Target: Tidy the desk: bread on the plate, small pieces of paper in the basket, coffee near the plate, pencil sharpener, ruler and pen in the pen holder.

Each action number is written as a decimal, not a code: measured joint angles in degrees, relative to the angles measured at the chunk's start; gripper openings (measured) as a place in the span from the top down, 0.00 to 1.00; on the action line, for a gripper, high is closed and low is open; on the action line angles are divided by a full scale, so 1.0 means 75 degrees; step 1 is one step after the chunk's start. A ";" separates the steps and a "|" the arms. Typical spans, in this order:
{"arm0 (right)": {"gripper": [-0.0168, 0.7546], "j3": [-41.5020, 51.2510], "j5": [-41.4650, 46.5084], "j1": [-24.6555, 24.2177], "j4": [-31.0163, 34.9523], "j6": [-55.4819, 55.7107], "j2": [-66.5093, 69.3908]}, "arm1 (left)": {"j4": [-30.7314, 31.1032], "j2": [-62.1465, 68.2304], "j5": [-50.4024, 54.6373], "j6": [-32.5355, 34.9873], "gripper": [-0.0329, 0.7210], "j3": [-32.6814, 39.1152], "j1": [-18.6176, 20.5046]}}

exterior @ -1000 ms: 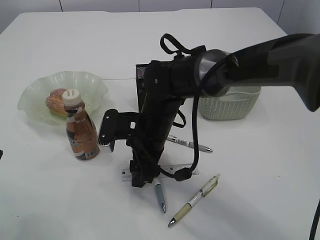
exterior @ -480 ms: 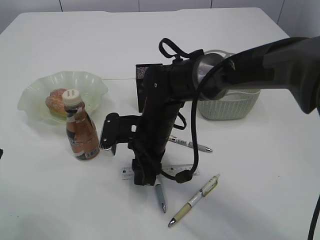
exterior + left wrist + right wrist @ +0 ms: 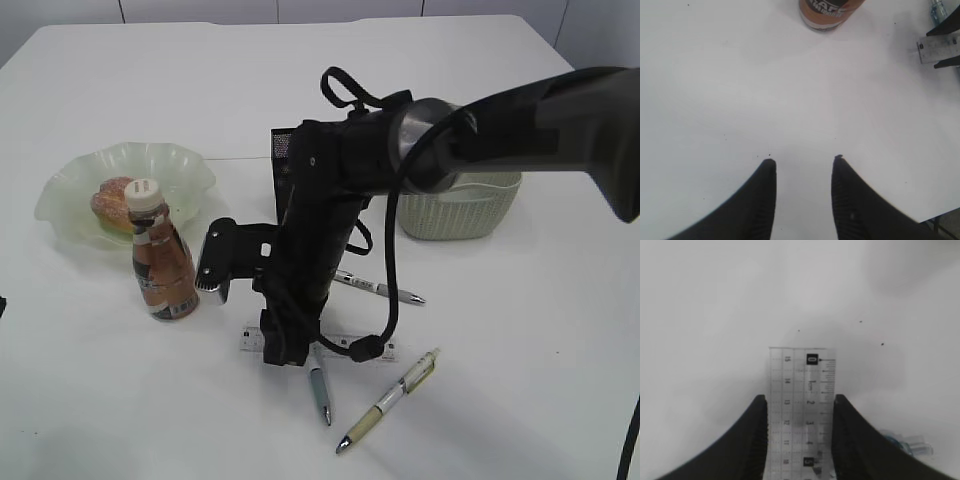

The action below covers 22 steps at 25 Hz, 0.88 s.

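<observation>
In the right wrist view the clear ruler (image 3: 801, 405) lies flat on the white desk (image 3: 715, 315), and my right gripper (image 3: 800, 399) is shut on it, a finger against each long edge. From the exterior view that gripper (image 3: 285, 355) points straight down over the ruler (image 3: 383, 347). My left gripper (image 3: 804, 160) stands open over bare desk, well short of the coffee (image 3: 829, 11). The coffee (image 3: 162, 265) stands upright beside the plate (image 3: 175, 165), which holds the bread (image 3: 110, 200). The pen holder (image 3: 283, 160) is partly hidden behind my right arm. No pencil sharpener or paper pieces are in view.
Three pens lie around the ruler: one (image 3: 380, 290) behind it, one (image 3: 320, 390) in front, one (image 3: 390, 400) at the front right. The basket (image 3: 465, 210) sits at the right behind my arm.
My right gripper's fingers have closed in onto the ruler's edges, and the ruler has shifted slightly on the desk. The left gripper has not moved.
</observation>
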 joint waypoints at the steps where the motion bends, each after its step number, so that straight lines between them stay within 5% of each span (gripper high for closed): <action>1: 0.63 0.0000 0.0000 0.0000 0.0035 0.0000 -0.0072 | 0.0000 0.0000 0.0000 0.0000 0.59 0.0000 0.0000; 10: 0.63 -0.0061 0.0165 -0.0585 0.1356 -0.0305 -0.0926 | 0.0000 0.0000 0.0056 0.0000 0.59 0.0000 0.0000; 22: 0.63 -0.0061 0.0542 -0.2794 0.6781 -0.3269 -0.1615 | 0.0000 0.0000 0.0315 0.0000 0.59 0.0000 0.0000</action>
